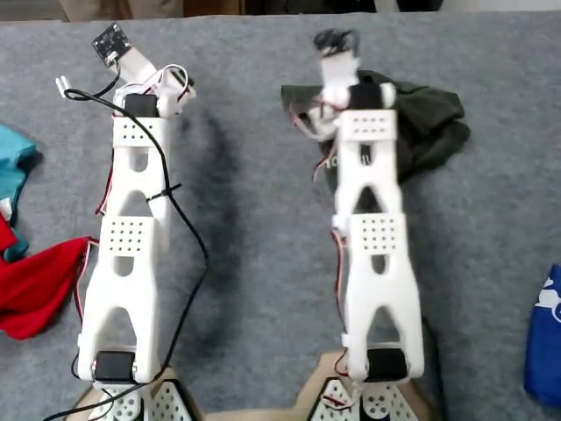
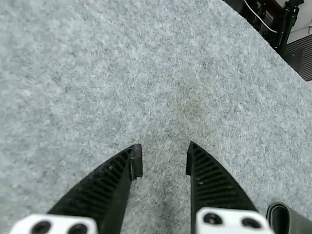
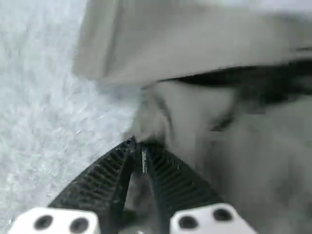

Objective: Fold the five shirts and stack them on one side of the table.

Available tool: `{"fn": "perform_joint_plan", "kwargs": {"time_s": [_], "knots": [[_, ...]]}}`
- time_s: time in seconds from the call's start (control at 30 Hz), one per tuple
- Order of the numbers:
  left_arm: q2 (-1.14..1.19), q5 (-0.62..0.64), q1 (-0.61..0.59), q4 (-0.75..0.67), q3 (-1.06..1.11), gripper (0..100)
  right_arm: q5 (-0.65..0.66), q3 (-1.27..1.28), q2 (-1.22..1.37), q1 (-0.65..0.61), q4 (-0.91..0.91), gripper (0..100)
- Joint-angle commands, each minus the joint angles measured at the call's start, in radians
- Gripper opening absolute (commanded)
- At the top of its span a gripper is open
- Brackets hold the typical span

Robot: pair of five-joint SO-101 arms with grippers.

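A dark green shirt [image 1: 429, 118] lies crumpled at the far side of the table, partly under my right arm [image 1: 368, 140]. In the right wrist view my right gripper [image 3: 141, 146] is shut on a fold of that shirt [image 3: 209, 136], its fingertips pinched together at the cloth's edge. My left gripper [image 2: 163, 158] is open just above bare grey carpet [image 2: 122, 73], with nothing between its fingers. The left arm [image 1: 140, 140] stretches toward the far left of the table.
A teal shirt [image 1: 12, 167] and a red shirt [image 1: 35, 285] lie bunched at the left edge. A blue shirt [image 1: 543, 338] sits at the right edge. A black cable [image 1: 188, 237] trails beside the left arm. Grey carpet [image 1: 254, 228] lies bare between the arms.
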Motion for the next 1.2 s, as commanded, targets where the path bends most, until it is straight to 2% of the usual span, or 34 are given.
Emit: {"fn": "perform_joint_plan", "kwargs": {"time_s": [0.0, 0.4, 0.57, 0.73, 0.9, 1.07, 1.17], "knots": [[-0.021, -0.009, 0.014, -0.005, -0.049, 16, 0.005, -0.033, -0.157, 0.021, 0.023, 0.6], [-0.021, -0.009, 0.026, 0.003, -0.048, 16, 0.031, -0.036, -0.127, -0.088, 0.075, 1.3], [-0.021, -0.009, 0.020, 0.005, -0.048, 16, 0.163, -0.033, -0.116, -0.136, 0.130, 10.1], [-0.021, -0.009, 0.021, 0.034, -0.048, 16, 0.307, -0.036, -0.045, -0.143, 0.126, 10.6], [-0.021, -0.009, 0.021, 0.031, -0.049, 16, 0.468, -0.036, 0.039, -0.140, 0.057, 10.6], [-0.021, -0.009, 0.020, 0.032, -0.049, 16, 0.687, -0.039, 0.085, -0.137, -0.069, 10.6], [-0.021, -0.009, 0.020, 0.032, -0.049, 16, 0.776, -0.041, 0.105, -0.136, -0.160, 10.6]]}}
